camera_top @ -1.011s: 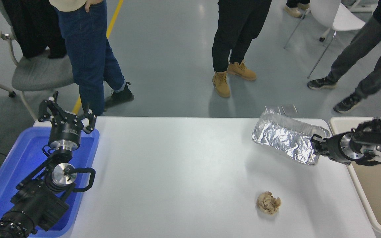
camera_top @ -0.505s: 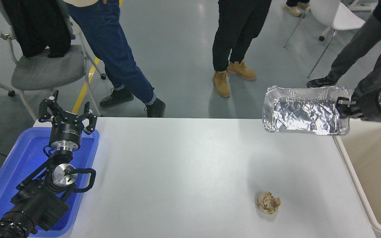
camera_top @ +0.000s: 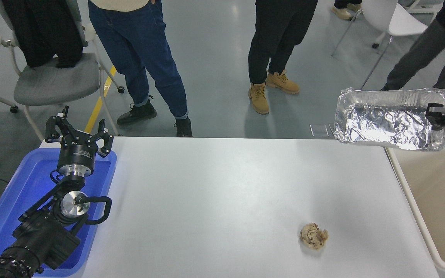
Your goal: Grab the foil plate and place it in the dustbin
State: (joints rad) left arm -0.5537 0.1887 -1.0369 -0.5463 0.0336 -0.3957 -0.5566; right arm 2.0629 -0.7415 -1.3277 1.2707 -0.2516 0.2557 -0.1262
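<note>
The shiny foil plate (camera_top: 388, 119) hangs in the air at the upper right, above the table's far right corner and the far end of the beige dustbin (camera_top: 410, 204). My right gripper (camera_top: 435, 116) comes in from the right edge and is shut on the plate's right rim. Most of the right arm is out of view. My left gripper (camera_top: 77, 133) is parked open at the lower left, over the blue tray (camera_top: 10, 200).
A crumpled tan paper ball (camera_top: 313, 236) lies on the white table (camera_top: 222, 200) near the front right. Several people stand beyond the far edge. A grey chair (camera_top: 52, 77) stands at the far left, a white chair (camera_top: 396, 19) at the far right.
My right gripper has carried the foil plate further up and to the right, towards the dustbin. A person in blue jeans has walked right. The left arm has not moved.
</note>
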